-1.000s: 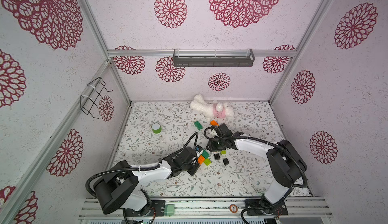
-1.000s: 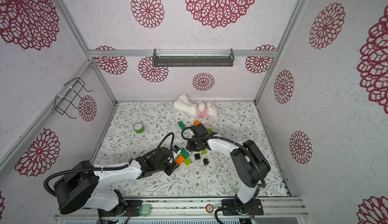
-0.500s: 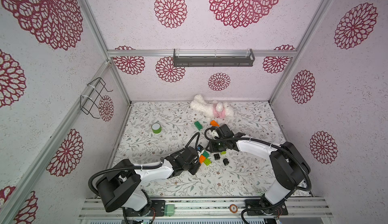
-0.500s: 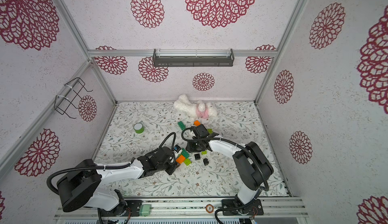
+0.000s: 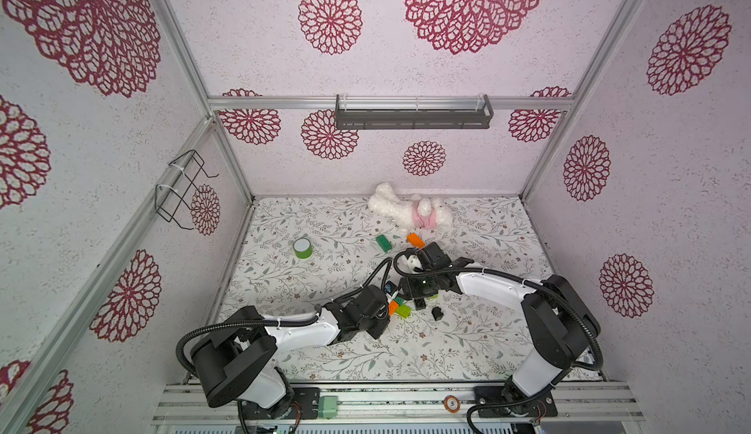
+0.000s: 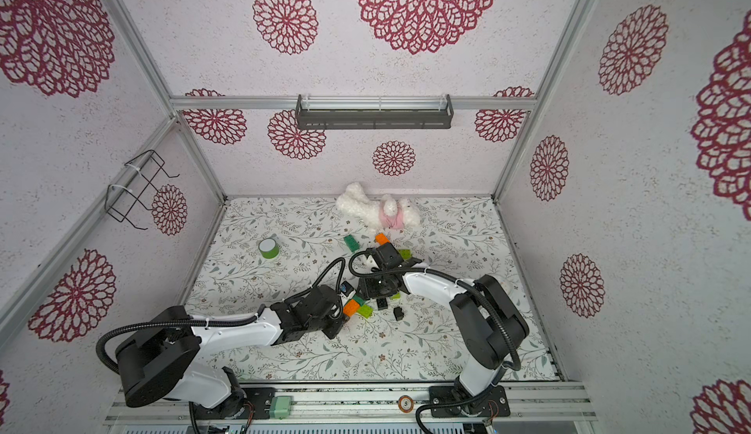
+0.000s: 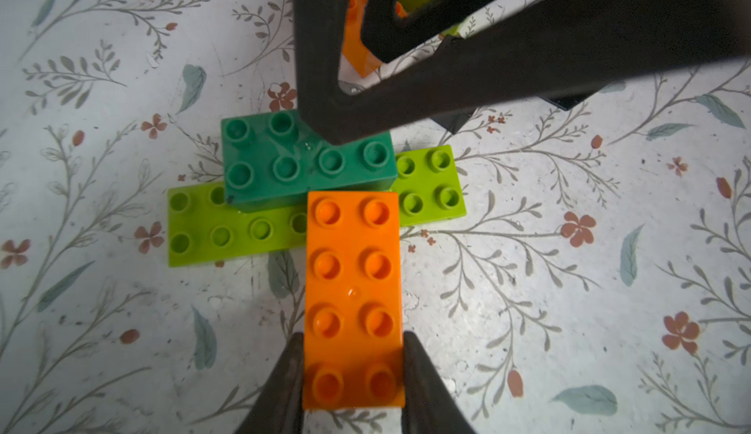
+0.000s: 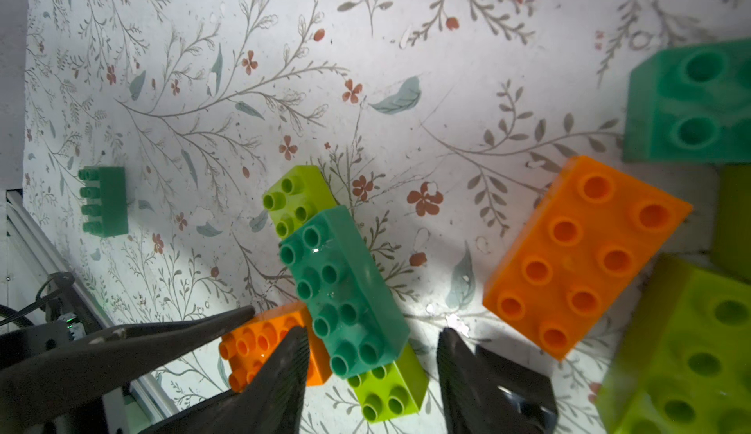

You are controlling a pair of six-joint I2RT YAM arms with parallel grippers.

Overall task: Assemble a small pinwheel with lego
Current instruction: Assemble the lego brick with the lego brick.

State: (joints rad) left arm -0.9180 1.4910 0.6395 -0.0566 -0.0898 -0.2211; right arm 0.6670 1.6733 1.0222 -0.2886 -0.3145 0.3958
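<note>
Near the mat's middle sits the lego cluster: a dark green brick [image 7: 309, 163] and an orange brick [image 7: 353, 289] stacked on a long lime green brick [image 7: 227, 224]. My left gripper [image 7: 353, 336] is shut on the orange brick's near end. My right gripper [image 8: 372, 336] hangs open astride one end of the dark green brick [image 8: 345, 289], with a gap showing on one side. In both top views the two grippers meet at the cluster [image 5: 400, 308] [image 6: 357, 308]. Two small black bricks [image 5: 419, 302] [image 5: 437, 313] lie just right of it.
Loose bricks lie behind the right wrist: dark green [image 5: 383, 243], orange [image 5: 415, 239], lime green [image 6: 404, 254]. A green tape roll [image 5: 302, 247] stands at the left. A white plush toy [image 5: 410, 212] lies by the back wall. Another dark green brick [image 8: 103, 200] lies farther off.
My right gripper's jaws have spread apart, letting go of the dark green brick. The left gripper has kept its hold on the orange brick while moving slightly to the right.
</note>
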